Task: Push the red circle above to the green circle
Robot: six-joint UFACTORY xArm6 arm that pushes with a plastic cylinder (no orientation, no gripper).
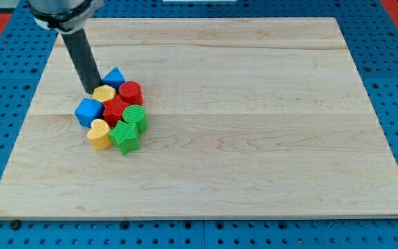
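Observation:
The red circle (130, 92) stands on the wooden board at the view's left, in a tight cluster of blocks. The green circle (135, 117) sits just below it, toward the view's bottom. Between and left of them lies a red star-like block (114, 111). My tip (91, 90) rests on the board at the cluster's upper left, beside a yellow block (104, 94) and a blue triangle-like block (114, 77). The tip is left of the red circle, with these two blocks between.
The cluster also holds a blue cube (88, 111) at the left, a yellow heart (99, 133) at the bottom left and a green star (124, 137) at the bottom. The board's left edge (30, 111) is close by.

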